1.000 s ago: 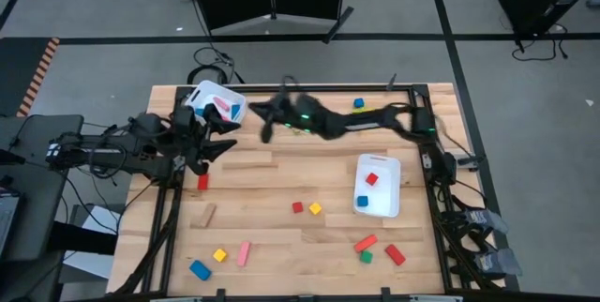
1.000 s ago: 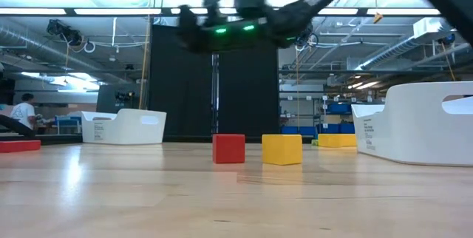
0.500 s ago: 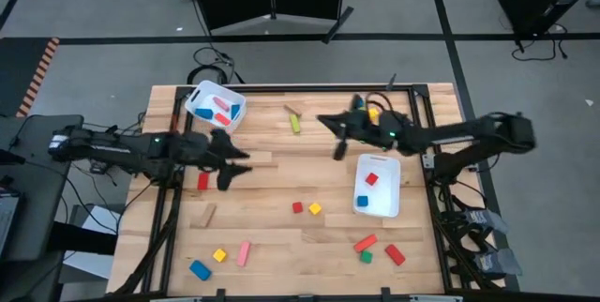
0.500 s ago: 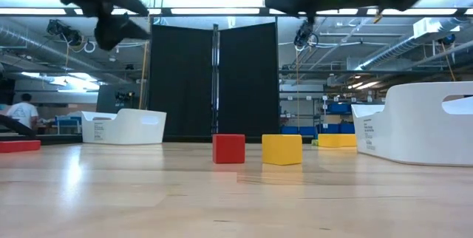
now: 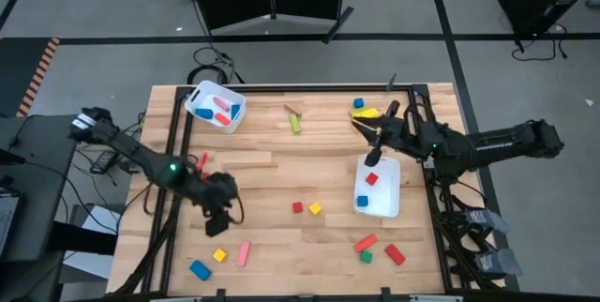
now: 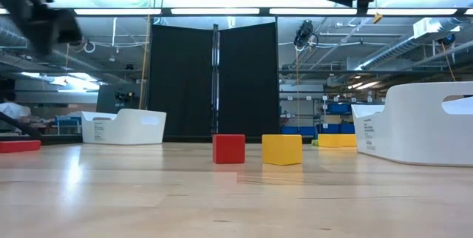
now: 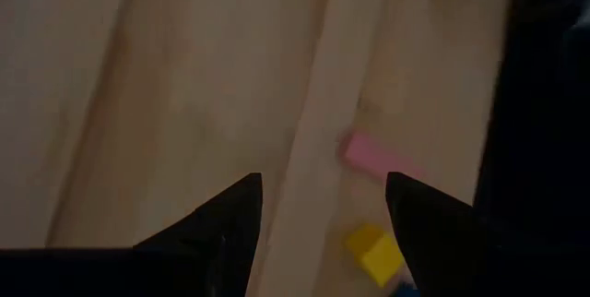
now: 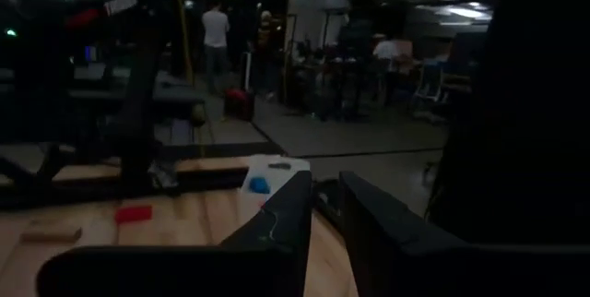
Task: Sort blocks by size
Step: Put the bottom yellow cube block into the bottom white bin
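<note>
Small coloured blocks lie scattered on the wooden table: a red cube [image 5: 297, 207] and a yellow cube [image 5: 315, 208] at the middle, a pink bar [image 5: 245, 252], a yellow cube [image 5: 219, 255] and a blue block [image 5: 199, 269] near the front left. My left gripper [image 5: 217, 221] hangs open above the table's left part, tipped downward, and touches nothing. In its wrist view the pink bar [image 7: 373, 154] and the yellow cube [image 7: 373, 253] lie ahead of the gripper [image 7: 323, 196]. My right gripper [image 5: 373, 147] is level above the far end of the right bin. Its fingers [image 8: 324, 191] are a narrow gap apart with nothing between them.
A white bin [image 5: 216, 105] at the far left holds red and blue blocks. A white bin [image 5: 378, 187] at the right holds a red and a blue one. More blocks lie at the front right [image 5: 380, 249] and by the far edge [image 5: 296, 122].
My left gripper has swung from beside the left bin toward the near edge, sinking and tipping downward. My right gripper has drawn back from beside the left bin toward the table's right, staying level, and now stands over the right bin's far end.
</note>
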